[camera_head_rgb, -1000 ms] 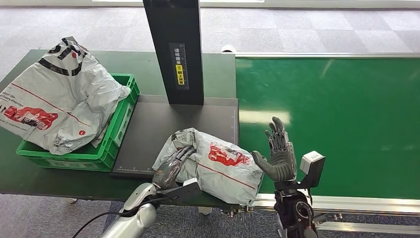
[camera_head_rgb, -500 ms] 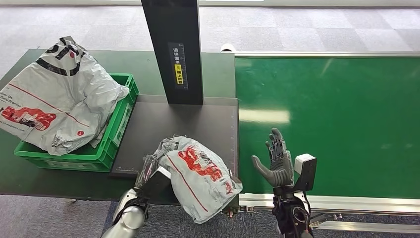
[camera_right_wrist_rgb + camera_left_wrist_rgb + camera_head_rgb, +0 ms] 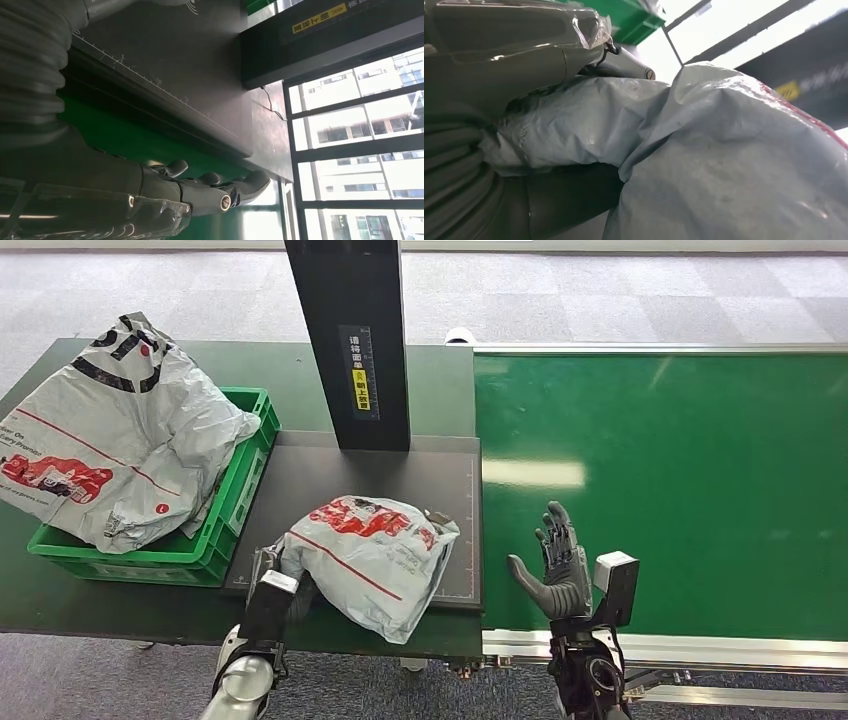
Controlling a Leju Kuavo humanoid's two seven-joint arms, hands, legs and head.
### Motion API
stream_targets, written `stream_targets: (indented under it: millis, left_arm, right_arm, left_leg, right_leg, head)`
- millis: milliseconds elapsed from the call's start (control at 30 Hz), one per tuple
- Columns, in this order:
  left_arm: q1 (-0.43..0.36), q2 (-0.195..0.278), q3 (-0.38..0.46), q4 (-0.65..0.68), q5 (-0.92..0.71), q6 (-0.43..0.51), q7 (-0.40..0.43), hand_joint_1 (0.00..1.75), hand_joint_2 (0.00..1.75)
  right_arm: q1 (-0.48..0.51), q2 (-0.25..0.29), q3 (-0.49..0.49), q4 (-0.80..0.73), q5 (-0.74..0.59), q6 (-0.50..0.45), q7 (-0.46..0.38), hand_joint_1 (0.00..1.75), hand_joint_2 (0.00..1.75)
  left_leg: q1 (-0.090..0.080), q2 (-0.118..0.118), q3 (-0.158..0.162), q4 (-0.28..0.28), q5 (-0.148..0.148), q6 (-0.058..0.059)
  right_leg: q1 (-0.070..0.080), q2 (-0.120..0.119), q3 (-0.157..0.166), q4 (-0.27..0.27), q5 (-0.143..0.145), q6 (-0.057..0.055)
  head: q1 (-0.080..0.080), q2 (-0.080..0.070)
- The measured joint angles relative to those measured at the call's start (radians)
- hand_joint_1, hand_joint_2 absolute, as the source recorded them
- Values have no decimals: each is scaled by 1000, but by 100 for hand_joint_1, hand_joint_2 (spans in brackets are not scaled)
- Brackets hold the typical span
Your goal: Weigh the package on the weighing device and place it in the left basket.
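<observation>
On the far left, a green basket (image 3: 235, 502) sits on the table (image 3: 80, 600), heaped with large grey bags (image 3: 110, 435). Just beside it lies the dark weighing plate (image 3: 330, 485), with a black post (image 3: 348, 340) rising at its back edge. The package (image 3: 368, 558), a grey mailer with red print, is held up above the near part of that plate, its front hanging a little over the edge. My left hand (image 3: 275, 592) grips the package's left end from below, where the head view hides my fingers. My left wrist view shows what that view cannot: crumpled grey plastic (image 3: 589, 125) pressed between my thumb and my dark fingers (image 3: 569, 197). To the right, my right hand (image 3: 556, 565) hovers over the green belt (image 3: 680, 470), open and holding nothing, well apart from the package. My right wrist view shows those fingers (image 3: 210, 187) stretched out beside the plate's edge (image 3: 165, 105).
</observation>
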Motion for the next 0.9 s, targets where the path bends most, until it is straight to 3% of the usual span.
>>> stream_targets:
  millis: [233, 367, 433, 500, 700, 900]
  left_arm:
    - [30, -5, 18, -133, 138, 63, -97, 175, 175]
    - [51, 2, 13, -266, 123, 252, -123, 175, 175]
    - [51, 11, 14, -323, 48, 358, -125, 175, 175]
    - [47, 12, 32, -359, -70, 405, -126, 175, 175]
    - [-21, -27, 201, -411, -399, 419, -127, 175, 175]
    - [-95, -52, 355, -467, -538, 419, -127, 174, 175]
  right_arm:
    - [2, 0, 11, 0, -20, -3, -5, 0, 175]
    - [4, 0, 21, 0, -23, -1, -17, 0, 175]
    - [6, 0, 26, 0, -22, -1, -19, 0, 175]
    - [10, 0, 31, -1, -21, -5, -22, 0, 175]
    - [27, -1, 39, -6, -25, -20, -27, 0, 175]
    - [41, -6, 43, -19, -37, -27, -27, 0, 175]
  left_leg:
    - [0, 0, 0, 0, 0, 0]
    - [0, 0, 0, 0, 0, 0]
    - [0, 0, 0, 0, 0, 0]
    - [0, 0, 0, 0, 0, 0]
    - [0, 0, 0, 0, 0, 0]
    - [0, 0, 0, 0, 0, 0]
  right_leg:
    - [0, 0, 0, 0, 0, 0]
    - [0, 0, 0, 0, 0, 0]
    - [0, 0, 0, 0, 0, 0]
    - [0, 0, 0, 0, 0, 0]
    - [0, 0, 0, 0, 0, 0]
    - [0, 0, 0, 0, 0, 0]
  head:
    - [0, 0]
    - [0, 0]
    - [0, 0]
    - [0, 0]
    - [0, 0]
    - [0, 0]
